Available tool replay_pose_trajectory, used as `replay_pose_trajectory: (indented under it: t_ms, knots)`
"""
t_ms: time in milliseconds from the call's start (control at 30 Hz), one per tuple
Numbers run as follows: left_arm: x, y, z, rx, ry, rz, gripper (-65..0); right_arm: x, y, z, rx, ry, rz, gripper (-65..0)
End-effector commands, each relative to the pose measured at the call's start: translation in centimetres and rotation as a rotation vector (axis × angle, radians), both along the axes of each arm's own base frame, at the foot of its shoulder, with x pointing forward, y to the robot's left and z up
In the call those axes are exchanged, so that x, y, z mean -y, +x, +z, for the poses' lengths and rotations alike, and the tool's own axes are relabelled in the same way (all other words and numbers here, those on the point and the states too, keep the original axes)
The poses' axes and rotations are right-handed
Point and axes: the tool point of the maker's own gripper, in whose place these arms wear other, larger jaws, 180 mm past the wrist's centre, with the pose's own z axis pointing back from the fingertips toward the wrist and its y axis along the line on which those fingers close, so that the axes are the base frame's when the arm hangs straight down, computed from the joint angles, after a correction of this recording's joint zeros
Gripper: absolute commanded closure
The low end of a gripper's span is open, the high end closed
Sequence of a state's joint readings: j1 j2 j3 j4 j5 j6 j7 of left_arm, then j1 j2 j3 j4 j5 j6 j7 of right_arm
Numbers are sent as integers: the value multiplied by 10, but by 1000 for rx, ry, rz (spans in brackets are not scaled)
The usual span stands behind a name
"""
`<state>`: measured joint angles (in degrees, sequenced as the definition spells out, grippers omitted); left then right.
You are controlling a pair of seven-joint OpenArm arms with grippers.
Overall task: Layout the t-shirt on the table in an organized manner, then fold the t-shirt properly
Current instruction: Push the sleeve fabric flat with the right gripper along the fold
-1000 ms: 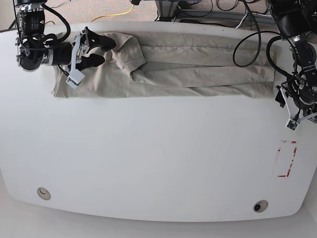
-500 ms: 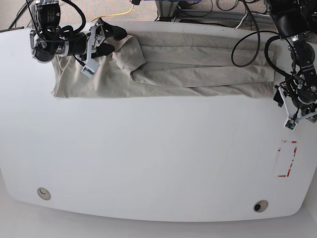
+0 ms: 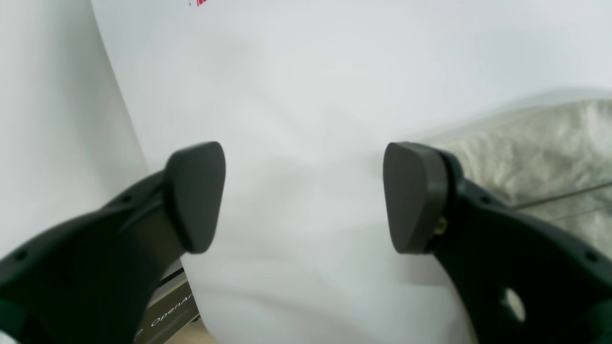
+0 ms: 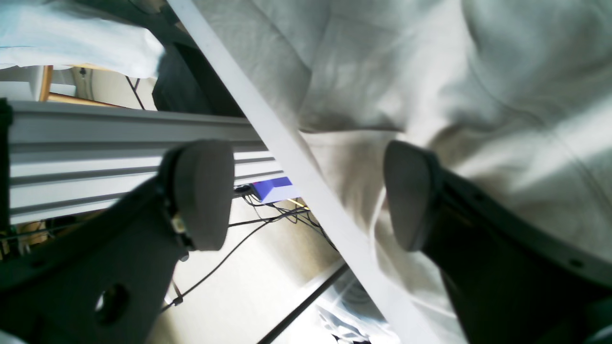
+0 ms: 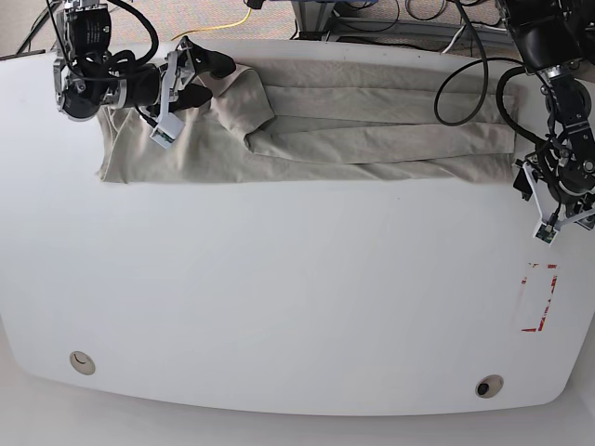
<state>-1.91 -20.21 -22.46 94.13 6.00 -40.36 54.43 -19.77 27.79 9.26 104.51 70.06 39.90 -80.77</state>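
T-shirt [image 5: 307, 125] lies as a long folded band along the table's [image 5: 279, 307] far edge, long axis running nine to three o'clock. Right pincer [image 5: 200, 79] hovers released, empty, straddling that edge over the nine o'clock end, the nearer arm there. Left pincer [image 5: 567, 200], released too, sits just off the three o'clock end.

The large, smooth white table [image 5: 279, 307] with rounded corners carries a plain light khaki-grey cotton t-shirt [image 5: 372, 130], folded into a long wrinkled band along the far edge. One end of the band lies under the right arm's fingers [image 5: 209, 79]; the other ends just beside the left arm's fingers [image 3: 416, 196]. A red-outlined rectangle mark [image 5: 537, 297] and two small round holes [image 5: 488, 386] show on the bare top.
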Motion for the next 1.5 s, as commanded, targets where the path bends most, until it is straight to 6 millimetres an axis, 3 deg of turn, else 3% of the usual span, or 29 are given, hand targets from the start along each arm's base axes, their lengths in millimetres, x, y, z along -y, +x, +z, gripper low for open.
replay_pose_trajectory:
  t_ms: [0, 300, 867, 1100, 1467]
  knots:
    - [-6, 8, 17, 46, 22, -1, -469, 6, 7, 4, 34, -25, 1, -453]
    - [-6, 8, 16, 44, 21, 0, -469, 19, 6, -9, 30, -129, 8, -453]
    - [-6, 8, 16, 44, 21, 0, -469, 11, -9, -14, -4, -111, 16, -453]
    - [-6, 8, 16, 43, 21, 0, -469, -17, -23, -11, -41, -15, 80, -453]
    - [-6, 8, 15, 42, 20, 1, -469, -44, -52, 17, -122, 170, 221, -453]
